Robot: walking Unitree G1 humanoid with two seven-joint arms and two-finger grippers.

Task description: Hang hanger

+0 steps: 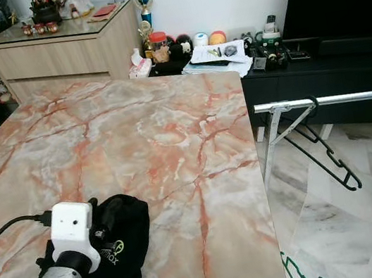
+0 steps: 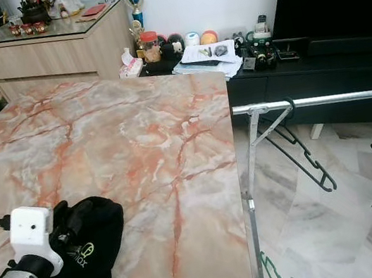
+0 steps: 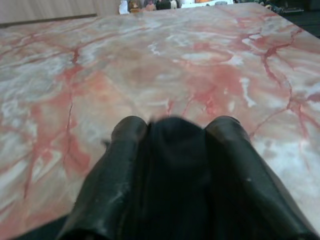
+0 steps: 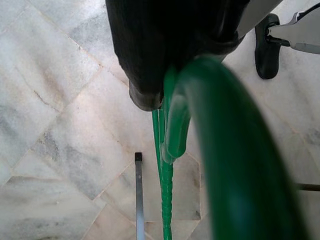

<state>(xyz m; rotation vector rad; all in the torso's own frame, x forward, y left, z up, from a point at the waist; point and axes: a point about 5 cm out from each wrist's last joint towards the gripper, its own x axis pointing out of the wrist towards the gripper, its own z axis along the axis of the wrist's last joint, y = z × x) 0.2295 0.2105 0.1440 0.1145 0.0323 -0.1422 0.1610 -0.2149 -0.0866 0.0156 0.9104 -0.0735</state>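
Left gripper clenched on black garment at marble table near edge. Right gripper grasps green hanger above tiled floor; black hanger on rail.

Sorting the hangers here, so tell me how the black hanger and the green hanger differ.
The black hanger hangs on the silver rail; the green hanger is held by the right gripper, low over the marble floor. One is black, the other green. Both look thin-framed.
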